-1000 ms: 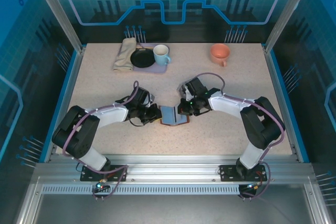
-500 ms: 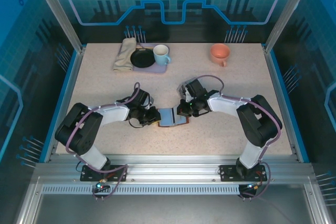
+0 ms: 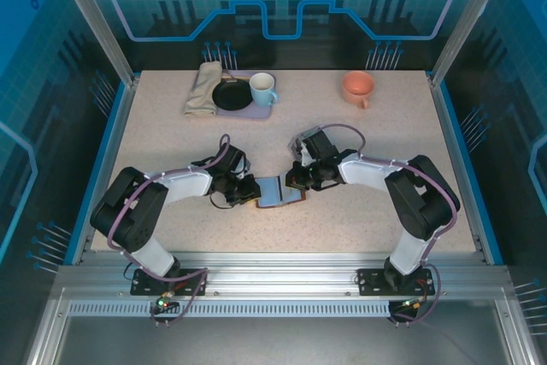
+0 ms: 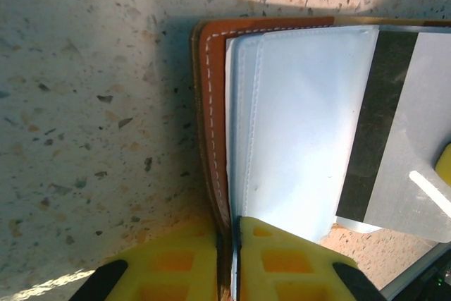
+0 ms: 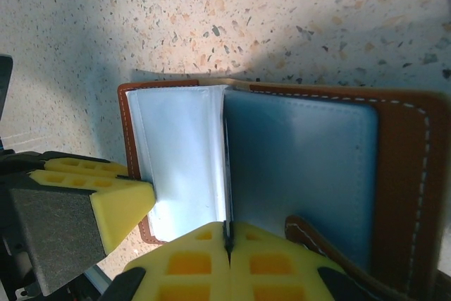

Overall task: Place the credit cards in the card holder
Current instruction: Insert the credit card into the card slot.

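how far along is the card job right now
Done: the brown leather card holder lies open. In hand: the left gripper pinches its edge, and the right gripper holds a grey card with a black stripe at the clear sleeves. Left: sliding that card in. Whether other cards are already stored I cannot tell.

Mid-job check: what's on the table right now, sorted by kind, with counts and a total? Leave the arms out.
cups: 2, pale blue mug and orange cup
cloth: 1
black dish: 1
purple tray: 1
card holder: 1
credit card in sight: 1
Total: 7
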